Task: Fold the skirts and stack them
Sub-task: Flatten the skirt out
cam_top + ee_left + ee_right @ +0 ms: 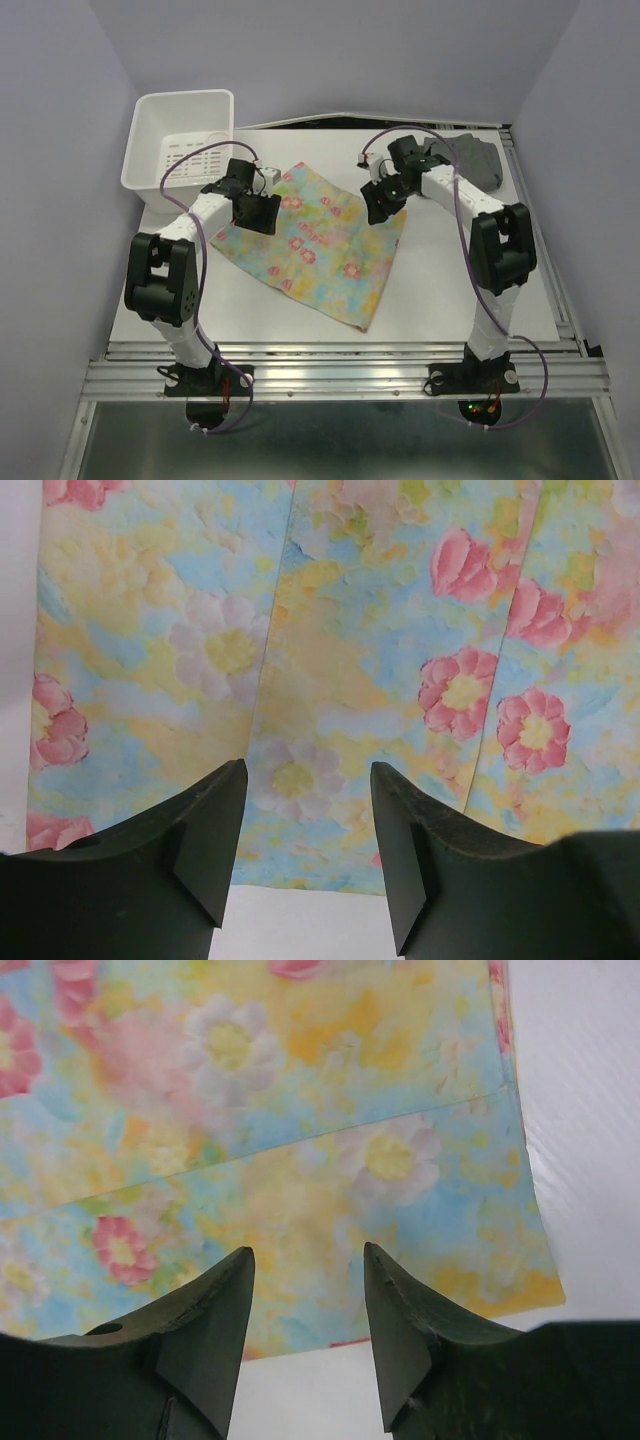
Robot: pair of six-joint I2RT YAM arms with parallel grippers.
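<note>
The floral skirt (315,240), thin pastel yellow-blue-green cloth with pink flowers, lies spread flat in the middle of the table. My left gripper (258,212) is open and empty above its left edge; the wrist view shows the cloth (330,630) and its edge between the fingers (215,810). My right gripper (383,200) is open and empty above the cloth's right corner; the cloth (300,1120) fills that wrist view. The grey skirt (478,160) lies bunched at the back right, behind the right arm.
A white plastic bin (180,135) stands at the back left, on the white table surface (250,310). Metal rails (340,365) run along the near edge by the arm bases. Lilac walls enclose the space.
</note>
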